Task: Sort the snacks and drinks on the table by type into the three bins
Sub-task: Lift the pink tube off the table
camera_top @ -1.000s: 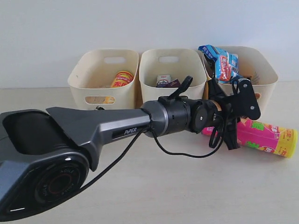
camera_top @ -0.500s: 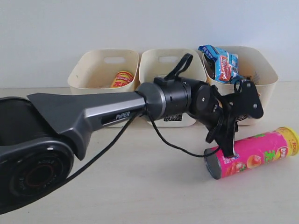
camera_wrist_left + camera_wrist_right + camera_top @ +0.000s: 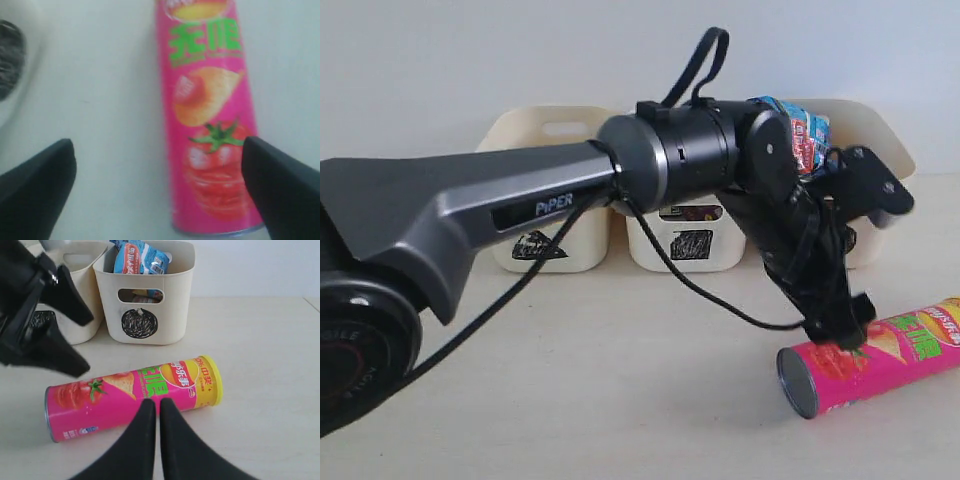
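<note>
A: White wall, pale table [image 3: 620, 420], three bins [image 3: 595, 255] in a row at the far edge. What's left out?

B: One pink tube [image 3: 880, 355] — on its side, near right, in front of the right bin [image 3: 885, 140] but clear of it. Metal end points near-left, yellow end right.

A: Left gripper [image 3: 157, 150]?

B: Reached across to the right, hanging just over the tube. Jaws wide apart, nothing in them. Its wrist view has the tube off-centre, under one finger rather than midway.

A: Right gripper [image 3: 155, 405]?

B: Jaws pressed together, empty, hovering on the near side of the tube.

A: So which step?

B: Looks like the pick of the last loose item. I see nothing else lying on the table.

A: Next move?

B: Shift sideways to centre the tube between the fingers, drop, then close across the round body near its middle — it can roll. Then lift and carry it far.

A: Which bin?

B: Can't tell. Blue packets [image 3: 800, 130] fill the right bin; the left arm mostly hides the other two insides.
</note>
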